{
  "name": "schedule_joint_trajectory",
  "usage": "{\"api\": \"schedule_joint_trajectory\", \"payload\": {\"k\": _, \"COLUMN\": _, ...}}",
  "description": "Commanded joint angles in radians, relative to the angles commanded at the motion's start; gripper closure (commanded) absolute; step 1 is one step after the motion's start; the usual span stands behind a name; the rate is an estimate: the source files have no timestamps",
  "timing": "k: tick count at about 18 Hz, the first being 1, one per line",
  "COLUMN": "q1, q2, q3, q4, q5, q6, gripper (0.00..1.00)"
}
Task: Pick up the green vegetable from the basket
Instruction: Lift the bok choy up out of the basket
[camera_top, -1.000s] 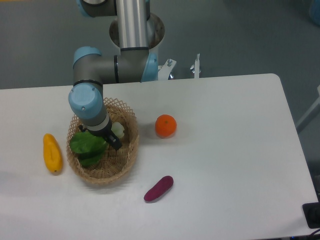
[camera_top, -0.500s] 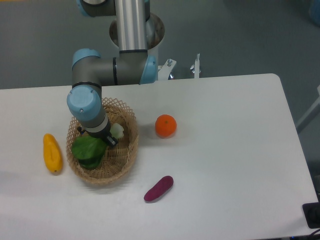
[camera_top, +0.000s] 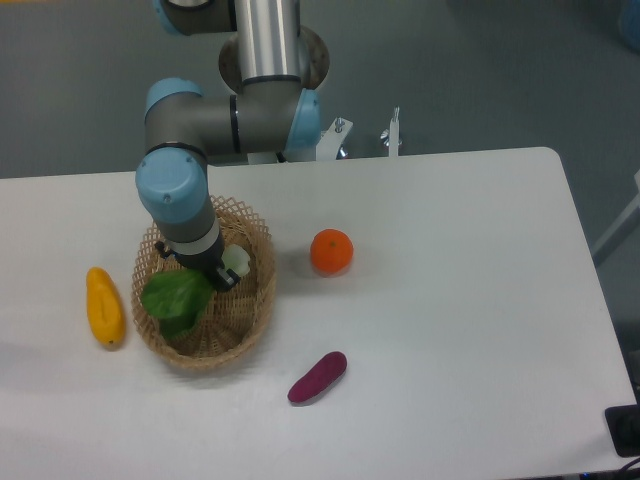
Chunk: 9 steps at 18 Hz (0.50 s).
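The green vegetable (camera_top: 178, 299) is over the inside of the tan wicker basket (camera_top: 256, 312) at the table's left. Its dark leaves point left and droop, and its pale stem base (camera_top: 236, 262) points right. My gripper (camera_top: 216, 274) comes straight down over the vegetable's middle and is shut on it. The blue-capped wrist hides most of the fingers, so only a dark fingertip (camera_top: 226, 281) shows beside the stem. I cannot tell whether the leaves still touch the basket floor.
A yellow oblong fruit (camera_top: 104, 305) lies just left of the basket. An orange (camera_top: 331, 251) sits to the basket's right, and a purple oblong vegetable (camera_top: 317, 377) lies near the front. The arm's base (camera_top: 272, 60) stands behind the table's far edge.
The wrist has risen and shifted slightly toward the back. The green vegetable has come with it, its leaves now narrower and hanging lower on the left.
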Motion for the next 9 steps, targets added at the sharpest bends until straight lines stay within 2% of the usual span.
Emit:
{"api": "schedule_joint_trajectory", "payload": {"k": 4, "q1": 0.086, "q2": 0.015, "q3": 0.058, "q4": -0.060, "q5": -0.002, "q6": 0.032, "gripper": 0.70}}
{"api": "schedule_joint_trajectory", "payload": {"k": 6, "q1": 0.129, "q2": 0.014, "q3": 0.101, "q4": -0.060, "q5": -0.002, "q6": 0.063, "gripper": 0.70}}
{"api": "schedule_joint_trajectory", "payload": {"k": 9, "q1": 0.189, "q2": -0.023, "q3": 0.178, "q4": -0.060, "q5": 0.000, "q6": 0.092, "gripper": 0.70}}
